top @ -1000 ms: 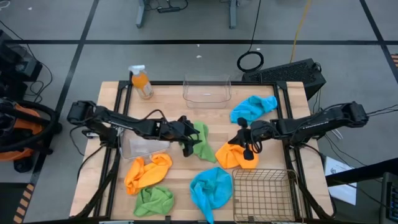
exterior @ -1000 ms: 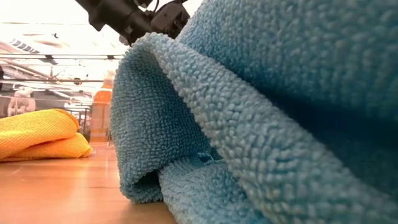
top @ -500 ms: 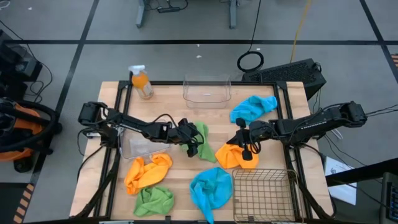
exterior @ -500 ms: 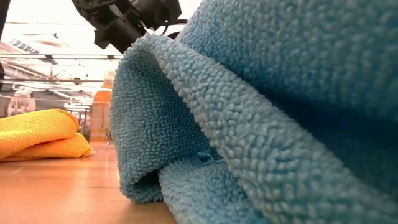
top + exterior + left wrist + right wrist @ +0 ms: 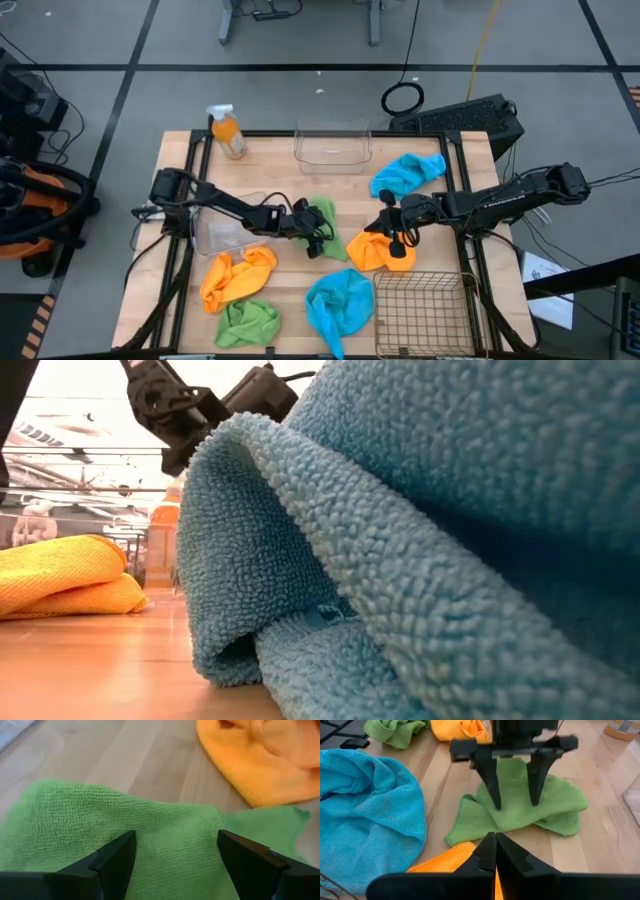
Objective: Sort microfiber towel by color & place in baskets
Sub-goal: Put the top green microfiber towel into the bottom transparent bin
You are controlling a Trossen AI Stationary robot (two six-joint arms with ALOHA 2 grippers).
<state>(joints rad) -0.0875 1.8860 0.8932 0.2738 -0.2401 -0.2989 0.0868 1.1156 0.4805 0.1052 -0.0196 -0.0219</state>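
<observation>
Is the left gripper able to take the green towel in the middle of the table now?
Probably yes: the left gripper stands open right over that green towel, nothing between.

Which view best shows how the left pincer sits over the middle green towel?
The right wrist view: the left pincer shows head-on, open, tips down on the green towel. The left wrist view shows only towel between its fingers. The high view gives position, small. The low view is blocked by a blue towel.

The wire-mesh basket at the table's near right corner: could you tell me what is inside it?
Nothing shows inside the wire-mesh basket: only bare table through its mesh. No towel lies in it.
</observation>
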